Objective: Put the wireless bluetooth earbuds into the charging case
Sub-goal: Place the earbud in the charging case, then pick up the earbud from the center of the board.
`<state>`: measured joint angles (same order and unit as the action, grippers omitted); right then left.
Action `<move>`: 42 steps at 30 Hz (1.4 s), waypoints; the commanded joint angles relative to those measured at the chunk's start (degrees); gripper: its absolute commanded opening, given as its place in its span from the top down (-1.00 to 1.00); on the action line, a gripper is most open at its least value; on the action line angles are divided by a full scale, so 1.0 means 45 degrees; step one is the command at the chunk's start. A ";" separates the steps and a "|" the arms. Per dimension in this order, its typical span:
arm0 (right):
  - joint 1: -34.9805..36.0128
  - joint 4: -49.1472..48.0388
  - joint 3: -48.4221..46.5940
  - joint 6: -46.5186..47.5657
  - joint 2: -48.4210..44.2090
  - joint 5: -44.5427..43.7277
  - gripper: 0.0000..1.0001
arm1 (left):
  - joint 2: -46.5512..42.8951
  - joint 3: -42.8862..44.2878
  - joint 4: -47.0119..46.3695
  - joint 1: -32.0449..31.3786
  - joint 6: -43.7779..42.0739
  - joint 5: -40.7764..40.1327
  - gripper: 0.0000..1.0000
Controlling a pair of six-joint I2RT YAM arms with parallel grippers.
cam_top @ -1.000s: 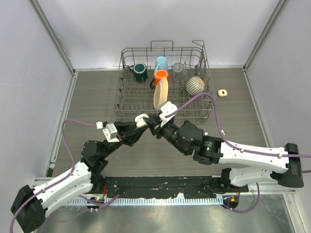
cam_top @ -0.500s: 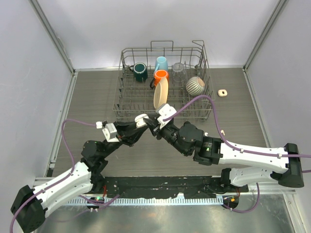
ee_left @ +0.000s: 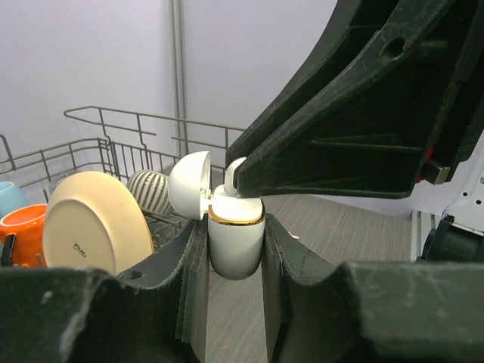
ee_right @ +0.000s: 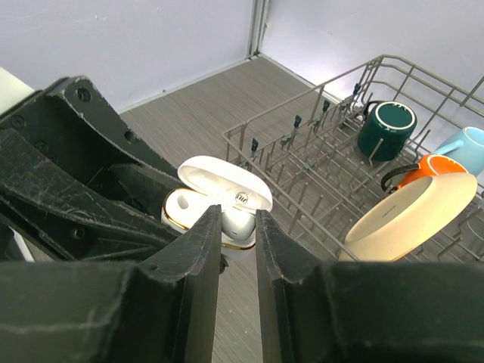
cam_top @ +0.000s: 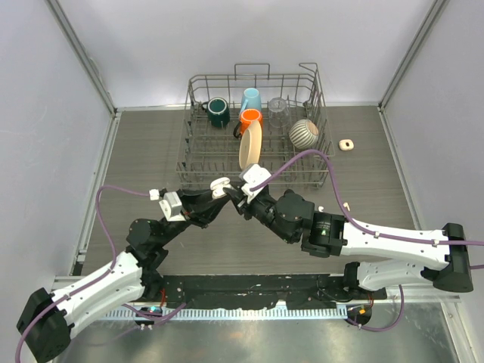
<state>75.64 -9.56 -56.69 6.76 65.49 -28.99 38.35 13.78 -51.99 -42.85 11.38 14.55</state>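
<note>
left jaws clamp one open charging case (ee_left: 236, 242); right jaws, nearly closed, pinch one earbud (ee_left: 234, 171) at its mouth.

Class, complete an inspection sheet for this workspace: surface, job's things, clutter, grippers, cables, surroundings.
Surface: wood-grain table, no spills seen.
Job's things: charging case, lid open, gold rim; one earbud at its mouth.
Clutter: dish rack holding mugs, plate, striped bowl; small cream item on the table beside it.
Grippers: left gripper shut on the charging case; right gripper shut on the earbud.
Cables: purple cables loop along both arms.
Surroundings: plain pale walls, metal corner posts.
</note>
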 commanded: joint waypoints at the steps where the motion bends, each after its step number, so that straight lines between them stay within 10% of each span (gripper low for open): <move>1: 0.0067 0.0660 -0.0313 -0.0194 -0.0101 0.0486 0.78 | -0.0045 0.0317 -0.1553 0.0030 -0.0204 -0.0244 1.00; 6: 0.0067 0.0602 -0.0352 -0.0311 -0.0121 0.0155 0.45 | -0.0123 0.0278 -0.1553 0.0030 -0.0185 -0.0205 1.00; 14: 0.0048 -0.1076 0.0057 -0.1364 -0.0842 -0.1405 -0.63 | -0.0318 0.0082 -0.1397 0.0030 -0.0185 -0.0244 1.00; 22: -0.0478 -0.1274 0.0096 -0.3297 -0.2502 -0.4783 -0.71 | -0.0436 -0.0016 -0.1299 0.0030 -0.0126 -0.0283 1.00; 35: -0.5591 1.0998 -0.2051 -1.0502 -0.2387 -0.4319 -0.83 | -0.0689 -0.0386 -0.2177 0.0030 0.0108 0.0010 1.00; 42: -0.6241 1.2066 -0.0004 -1.1952 -0.3418 -0.3655 -0.73 | -0.1177 -0.0504 -0.1847 0.0030 0.0167 -0.0048 1.00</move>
<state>48.18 38.44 -61.01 -39.42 53.91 -46.65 34.79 11.66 -57.39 -42.83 12.01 14.55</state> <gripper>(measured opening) 0.899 0.310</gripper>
